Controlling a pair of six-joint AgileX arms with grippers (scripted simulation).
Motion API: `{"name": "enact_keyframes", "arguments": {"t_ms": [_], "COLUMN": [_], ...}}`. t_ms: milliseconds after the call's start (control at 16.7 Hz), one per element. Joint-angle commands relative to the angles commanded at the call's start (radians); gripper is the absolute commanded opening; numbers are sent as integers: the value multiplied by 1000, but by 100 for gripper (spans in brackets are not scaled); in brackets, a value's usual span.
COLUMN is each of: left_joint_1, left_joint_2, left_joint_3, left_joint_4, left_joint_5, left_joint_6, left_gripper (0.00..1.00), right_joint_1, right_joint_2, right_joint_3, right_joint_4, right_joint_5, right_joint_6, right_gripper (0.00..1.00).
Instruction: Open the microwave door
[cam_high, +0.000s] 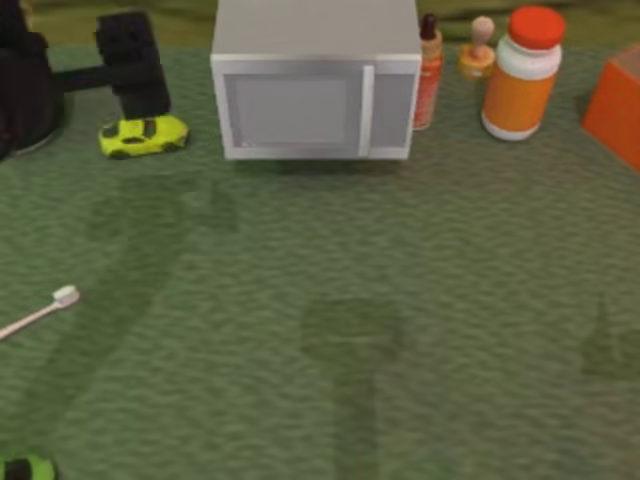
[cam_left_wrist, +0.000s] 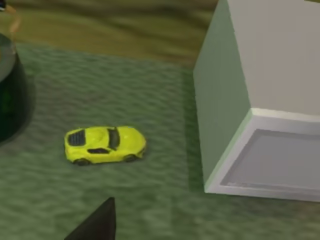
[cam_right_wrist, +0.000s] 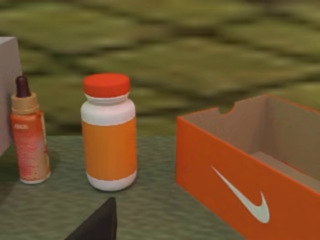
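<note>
The light-grey microwave (cam_high: 315, 40) stands at the back middle of the table. Its door (cam_high: 290, 110) lies flat against the front, shut, with the pale vertical handle (cam_high: 367, 110) beside the control strip (cam_high: 393, 105). Only my left gripper shows in the top view. In the left wrist view the microwave (cam_left_wrist: 280, 55) fills the right side and a corner of the door (cam_left_wrist: 280, 162) shows; only a dark tip of my left gripper (cam_left_wrist: 97, 222) enters, apart from the microwave. A similar dark tip of my right gripper (cam_right_wrist: 97, 222) hangs over the mat, with a sliver of the microwave (cam_right_wrist: 6, 90) far off.
A yellow toy car (cam_high: 143, 135) sits left of the microwave. To its right stand a dropper bottle (cam_high: 429, 75), a red-capped orange bottle (cam_high: 520, 80) and an orange shoe box (cam_high: 615, 105). A toothbrush (cam_high: 40, 312) lies front left.
</note>
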Motion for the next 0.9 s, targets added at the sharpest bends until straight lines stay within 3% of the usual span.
{"name": "enact_keyframes", "arguments": {"t_ms": [480,900], "left_joint_1": [-253,-344], "left_joint_2": [795,1053], "left_joint_3": [668,886], "left_joint_4": [-246,-329], "left_joint_5": [-159,-212], "left_joint_6": [-223,-300], "left_gripper": [100,100], "right_joint_1": [0,0], "right_joint_2": [0,0], "right_joint_3": [0,0], "right_joint_4": [0,0], "right_joint_5": [0,0], "right_joint_6": [0,0], "right_gripper": [100,100]}}
